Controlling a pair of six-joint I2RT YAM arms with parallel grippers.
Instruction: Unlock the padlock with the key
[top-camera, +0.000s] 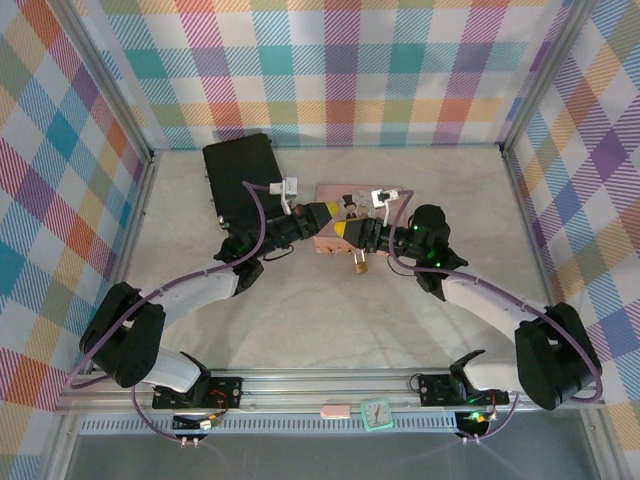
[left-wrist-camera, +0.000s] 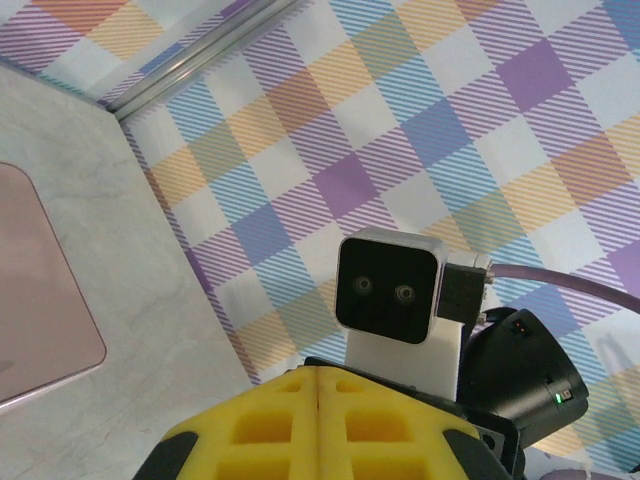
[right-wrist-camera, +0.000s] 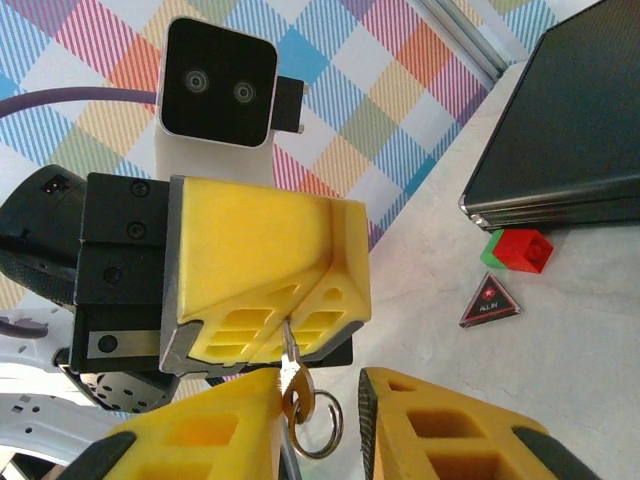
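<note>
In the right wrist view my left gripper (right-wrist-camera: 290, 322) is shut on the blade of the small silvery key (right-wrist-camera: 297, 378). The key's head and a thin split ring (right-wrist-camera: 322, 432) hang below the yellow pads. My right gripper (right-wrist-camera: 315, 405) stands open around the key's head, and its left finger (right-wrist-camera: 215, 435) touches the key. In the top view the two grippers meet tip to tip, left gripper (top-camera: 347, 230) and right gripper (top-camera: 371, 236), over the pink tin (top-camera: 335, 205). The tiny brass padlock (top-camera: 358, 265) lies on the table just in front of them, apart from both.
A black case (top-camera: 240, 180) lies at the back left. A red brick (right-wrist-camera: 527, 249) next to a green one and a dark triangular chip (right-wrist-camera: 490, 303) sit beside it. The pink tin's corner (left-wrist-camera: 40, 300) is at the left of the left wrist view. Plaid walls enclose the table.
</note>
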